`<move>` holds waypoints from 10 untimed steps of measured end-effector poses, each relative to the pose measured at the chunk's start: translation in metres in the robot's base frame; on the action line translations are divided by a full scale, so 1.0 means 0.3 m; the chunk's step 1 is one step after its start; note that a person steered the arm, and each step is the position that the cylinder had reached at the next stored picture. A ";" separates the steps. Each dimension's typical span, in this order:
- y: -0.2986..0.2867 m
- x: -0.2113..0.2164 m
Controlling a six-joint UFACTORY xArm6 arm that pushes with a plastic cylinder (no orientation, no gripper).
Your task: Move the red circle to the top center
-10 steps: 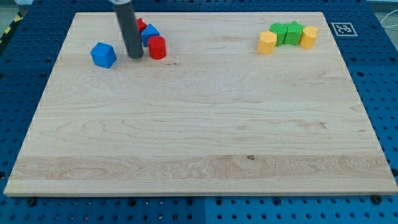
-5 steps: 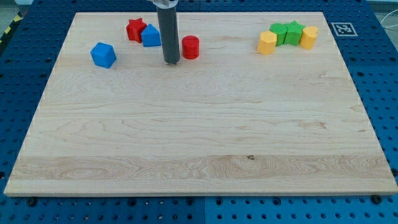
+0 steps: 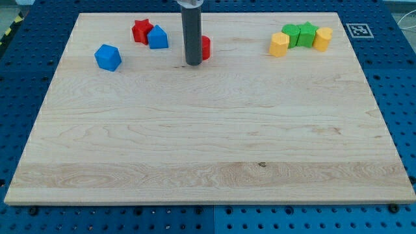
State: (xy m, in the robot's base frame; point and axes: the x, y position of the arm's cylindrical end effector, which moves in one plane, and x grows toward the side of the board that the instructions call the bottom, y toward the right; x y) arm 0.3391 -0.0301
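The red circle [image 3: 205, 48] is a short red cylinder near the view's top, a little left of centre, and the rod hides most of it. My tip [image 3: 193, 63] rests on the board right against the circle's left side, slightly toward the view's bottom. The rod rises from the tip out of the view's top.
A red star block [image 3: 141, 30] and a blue block [image 3: 158, 38] touch at the top left. A blue cube [image 3: 108, 57] lies further left. At the top right, two yellow blocks [image 3: 279, 44] [image 3: 323, 38] flank two green blocks [image 3: 299, 34]. The wooden board [image 3: 208, 149] ends close behind them.
My tip has slid to the right along the top of the board, from beside the blue block to the left side of the red circle. The red circle has moved right, away from the red star and blue block.
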 end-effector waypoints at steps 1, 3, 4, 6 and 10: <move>0.008 -0.102; 0.058 -0.150; 0.059 -0.152; 0.127 -0.148; 0.175 -0.311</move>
State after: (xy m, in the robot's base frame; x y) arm 0.2459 0.0225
